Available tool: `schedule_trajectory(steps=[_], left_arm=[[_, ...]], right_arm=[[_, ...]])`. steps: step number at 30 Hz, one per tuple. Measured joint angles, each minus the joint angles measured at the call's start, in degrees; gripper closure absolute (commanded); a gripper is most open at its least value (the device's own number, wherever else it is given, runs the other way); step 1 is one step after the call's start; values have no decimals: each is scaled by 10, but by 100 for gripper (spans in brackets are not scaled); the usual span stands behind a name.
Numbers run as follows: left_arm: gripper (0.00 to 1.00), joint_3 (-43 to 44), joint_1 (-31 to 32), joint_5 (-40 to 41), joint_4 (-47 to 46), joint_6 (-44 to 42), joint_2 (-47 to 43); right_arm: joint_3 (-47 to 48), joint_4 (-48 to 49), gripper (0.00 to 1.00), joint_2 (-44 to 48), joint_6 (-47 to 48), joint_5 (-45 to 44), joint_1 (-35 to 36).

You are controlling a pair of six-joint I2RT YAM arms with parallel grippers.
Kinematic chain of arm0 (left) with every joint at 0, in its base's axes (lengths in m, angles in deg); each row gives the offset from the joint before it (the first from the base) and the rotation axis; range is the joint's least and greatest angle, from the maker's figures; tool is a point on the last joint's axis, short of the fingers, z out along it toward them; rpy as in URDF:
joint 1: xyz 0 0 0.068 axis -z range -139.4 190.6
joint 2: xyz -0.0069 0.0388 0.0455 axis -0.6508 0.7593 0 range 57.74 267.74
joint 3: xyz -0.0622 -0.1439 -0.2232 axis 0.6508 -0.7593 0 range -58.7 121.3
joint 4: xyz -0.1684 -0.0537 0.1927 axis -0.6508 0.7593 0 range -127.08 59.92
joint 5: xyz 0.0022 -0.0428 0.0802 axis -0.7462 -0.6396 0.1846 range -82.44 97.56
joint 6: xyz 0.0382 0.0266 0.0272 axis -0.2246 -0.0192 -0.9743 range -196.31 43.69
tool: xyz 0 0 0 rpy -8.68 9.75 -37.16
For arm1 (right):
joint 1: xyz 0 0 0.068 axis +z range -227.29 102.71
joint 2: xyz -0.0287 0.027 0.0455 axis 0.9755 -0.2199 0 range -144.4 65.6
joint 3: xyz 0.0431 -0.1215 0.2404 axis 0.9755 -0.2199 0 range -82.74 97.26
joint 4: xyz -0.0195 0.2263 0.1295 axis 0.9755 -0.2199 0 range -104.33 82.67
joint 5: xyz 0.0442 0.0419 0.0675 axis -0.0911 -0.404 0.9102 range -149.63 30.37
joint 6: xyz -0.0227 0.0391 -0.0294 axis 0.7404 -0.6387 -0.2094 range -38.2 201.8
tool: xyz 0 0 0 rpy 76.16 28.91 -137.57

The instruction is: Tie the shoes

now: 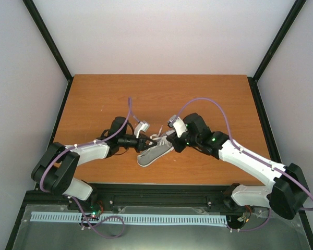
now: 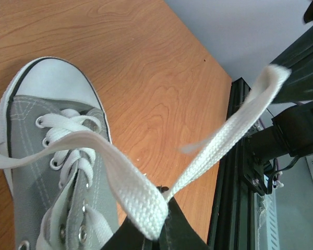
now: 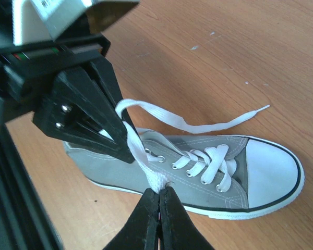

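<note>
From above, the grey shoe (image 1: 152, 153) lies on the brown table (image 1: 94, 99), near the front edge and about in the middle. Both arms reach in to it. The left gripper (image 1: 147, 141) and the right gripper (image 1: 167, 139) meet right over the shoe, very close to each other. This view is too small to show what they hold.

In the left wrist view, the shoe (image 2: 36, 156) is on the left with its white toe pointing away. The left gripper (image 2: 157, 232) is closed tight and pinches a white lace (image 2: 120, 177). One part of the lace runs back across the shoe. The other part goes up and to the right, through the air.

In the right wrist view, the shoe (image 3: 120, 166) lies on the table (image 3: 224, 47) with its toe to the right. The right gripper (image 3: 159, 194) is closed tight on a bit of lace (image 3: 150, 169) beside the top holes. The left gripper (image 3: 126, 143) is just above it, closed on the lace too. A loose lace end (image 3: 224, 123) lies on the wood behind the shoe.
</note>
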Motion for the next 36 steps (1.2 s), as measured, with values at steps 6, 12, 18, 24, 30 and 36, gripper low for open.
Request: schedule_trajectory(steps=[6,12,18,24,30,36], left_arm=[[99,21,15,-9,7,-9,9],[99,25,20,-13,8,-10,18],[98,45,22,-14,27,-20,36],[98,52,23,-19,46,-32,41],[99,62,23,-22,58,-40,51],[99,59,23,-5,58,-40,31]], right_arm=[[62,-91,97,4,-29,-3,0],[24,-109,97,8,-71,-36,-1],[-88,-42,45,4,-121,-54,-5],[-202,66,12,90,-127,-46,-34],[-199,195,14,131,-120,44,-56],[-212,307,33,63,-124,88,-54]])
